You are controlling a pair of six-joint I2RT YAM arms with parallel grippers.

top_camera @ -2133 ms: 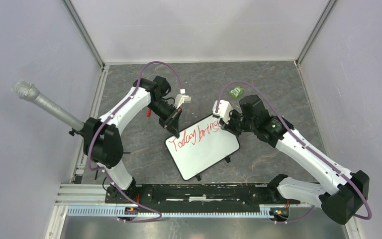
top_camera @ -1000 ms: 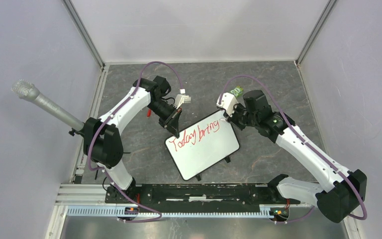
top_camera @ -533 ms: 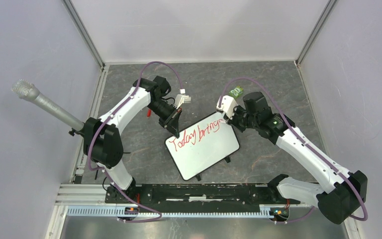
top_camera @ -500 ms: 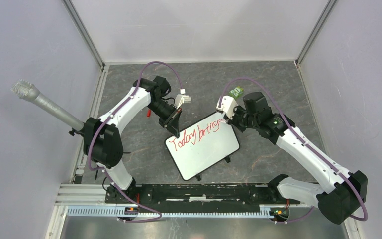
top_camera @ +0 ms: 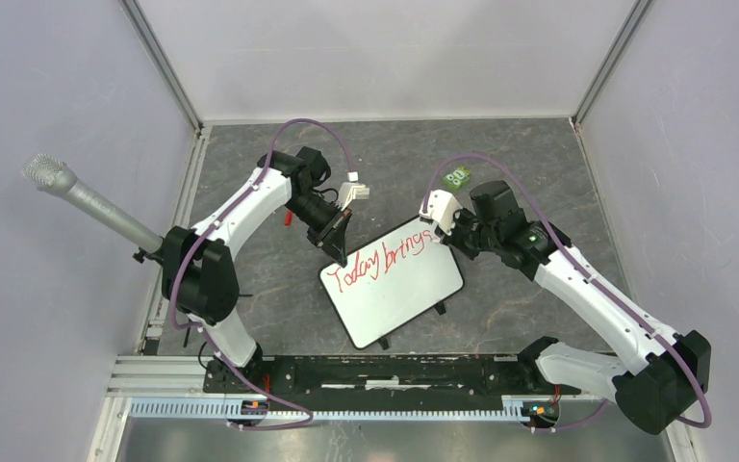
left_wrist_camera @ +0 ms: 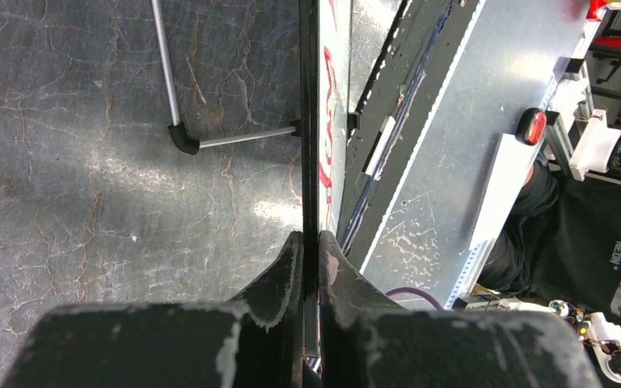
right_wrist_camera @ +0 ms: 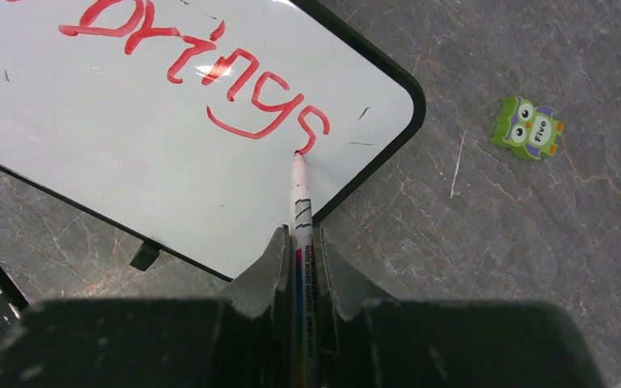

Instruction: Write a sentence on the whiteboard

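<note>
The whiteboard (top_camera: pixel 399 289) lies tilted in the middle of the floor. The sentence (top_camera: pixel 385 258) in red reads "Today brings" along its upper edge; "brings" (right_wrist_camera: pixel 210 81) shows in the right wrist view. My left gripper (top_camera: pixel 339 252) is shut on the board's upper left rim (left_wrist_camera: pixel 310 162), seen edge-on in the left wrist view. My right gripper (top_camera: pixel 440 234) is shut on a white marker pen (right_wrist_camera: pixel 301 218). Its red tip touches the board at the foot of the "s", near the board's upper right corner.
A green owl-shaped block (top_camera: pixel 458 176) lies on the grey stone floor beyond the board's right corner and also shows in the right wrist view (right_wrist_camera: pixel 527 128). A grey microphone (top_camera: pixel 77 195) juts in from the left wall. A small red object (top_camera: pixel 288 218) lies by the left arm.
The right gripper has moved the pen along the board's upper right corner and the word "bring" has gained an "s". The left gripper and the board have stayed still.
</note>
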